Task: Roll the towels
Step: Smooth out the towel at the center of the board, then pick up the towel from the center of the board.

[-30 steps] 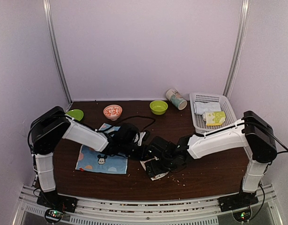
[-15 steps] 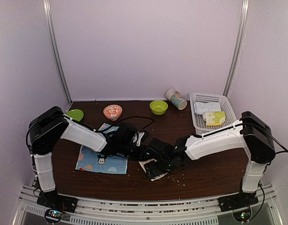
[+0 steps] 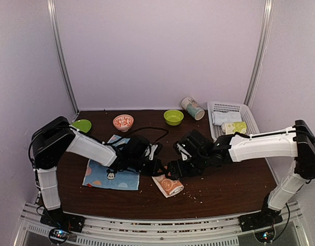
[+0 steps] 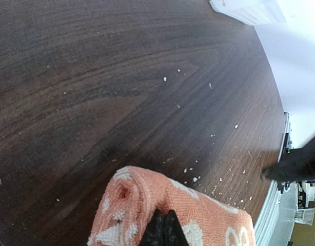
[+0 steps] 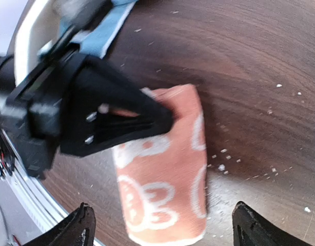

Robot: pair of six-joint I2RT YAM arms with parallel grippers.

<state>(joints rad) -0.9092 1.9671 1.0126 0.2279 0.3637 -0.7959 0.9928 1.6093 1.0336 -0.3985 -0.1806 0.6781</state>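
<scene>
The orange towel (image 3: 169, 185) with white bunny faces lies rolled up near the table's front edge. My left gripper (image 4: 165, 226) is shut, its tips pressed against the roll's (image 4: 198, 215) far end. From the right wrist view the roll (image 5: 162, 169) lies below my right gripper (image 5: 162, 215), which hangs open above it, one finger (image 5: 79, 228) on each side, touching nothing. The left gripper (image 5: 147, 120) reaches onto the roll's upper end there. The light blue towel (image 3: 109, 174) with a Mickey head lies flat to the left, under the left arm.
A white basket (image 3: 229, 107) at the back right holds a pale roll (image 3: 225, 117) and a yellow-green roll (image 3: 234, 128). Along the back stand a green bowl (image 3: 173, 117), an orange patterned bowl (image 3: 123, 122), a green dish (image 3: 83, 124) and a tipped cup (image 3: 192, 108). Crumbs dot the wood.
My right gripper has lifted off the orange roll and drawn back to the right, uncovering it. The left gripper has stayed at the roll's end.
</scene>
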